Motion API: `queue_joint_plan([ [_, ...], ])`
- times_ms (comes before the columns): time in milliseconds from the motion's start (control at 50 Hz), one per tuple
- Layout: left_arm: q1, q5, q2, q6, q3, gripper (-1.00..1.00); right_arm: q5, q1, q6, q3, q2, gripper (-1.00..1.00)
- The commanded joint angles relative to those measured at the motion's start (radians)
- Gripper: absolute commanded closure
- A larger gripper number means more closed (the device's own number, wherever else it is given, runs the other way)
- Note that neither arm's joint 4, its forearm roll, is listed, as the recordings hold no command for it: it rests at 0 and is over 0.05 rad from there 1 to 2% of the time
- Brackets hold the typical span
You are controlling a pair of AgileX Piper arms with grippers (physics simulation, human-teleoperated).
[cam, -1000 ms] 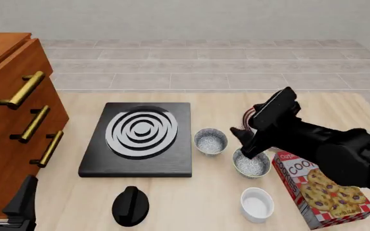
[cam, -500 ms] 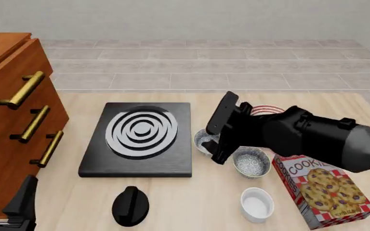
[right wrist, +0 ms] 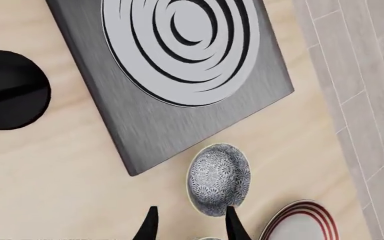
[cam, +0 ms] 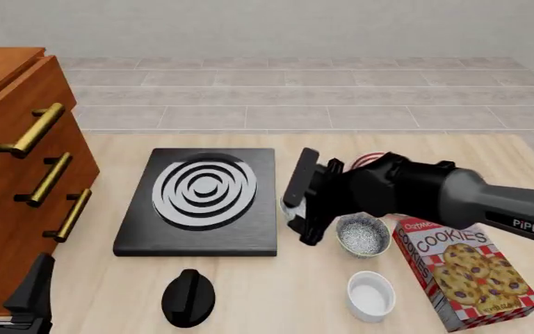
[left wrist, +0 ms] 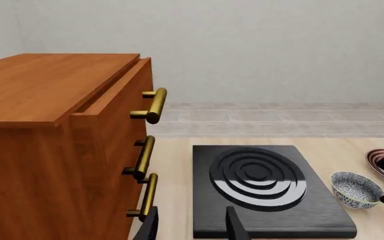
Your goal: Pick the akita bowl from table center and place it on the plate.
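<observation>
The akita bowl [right wrist: 220,179], small with a grey-white speckled glaze, sits beside the black stove plate's right edge. In the front view the bowl [cam: 289,211] is mostly covered by my right gripper [cam: 297,205], which hangs over it. In the right wrist view my right gripper [right wrist: 190,227] is open, one fingertip [right wrist: 232,226] overlapping the bowl's near rim. The plate [right wrist: 300,221], white with dark red stripes, lies just beyond the bowl and shows behind the arm as the plate [cam: 371,160]. My left gripper [cam: 5,282] stands open at the near left, empty.
A second speckled bowl [cam: 363,234] sits right of the gripper, with a white cup [cam: 371,296] and a cookie box [cam: 466,275] nearer. The black stove plate [cam: 202,202], a black knob [cam: 188,298] and a wooden drawer cabinet [cam: 17,160] fill the left.
My right gripper has swung left from above the right-hand speckled bowl to the bowl next to the stove plate. The left arm has not moved.
</observation>
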Motion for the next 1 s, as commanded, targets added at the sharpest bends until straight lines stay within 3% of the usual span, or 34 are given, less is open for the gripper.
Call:
queue_joint_plan([
  [20,0.000,0.000,0.000,0.000,0.000,-1.00,-0.010,-0.024,-0.052,-0.001,0.052,-1.00],
  [160,0.000,0.000,0.000,0.000,0.000,-1.00,-0.040,-0.043,-0.101,0.001,0.077,-1.00],
  [340,0.000,0.000,0.000,0.000,0.000,-1.00,-0.059,-0.045,-0.117,-0.002,0.095,-1.00],
  [740,0.000,0.000,0.000,0.000,0.000,-1.00,-0.119,-0.094,-0.213,0.009,0.164,-1.00],
  [1000,0.000,0.000,0.000,0.000,0.000,-1.00,-0.126,-0.069,-0.187,-0.021,0.213,-1.00],
])
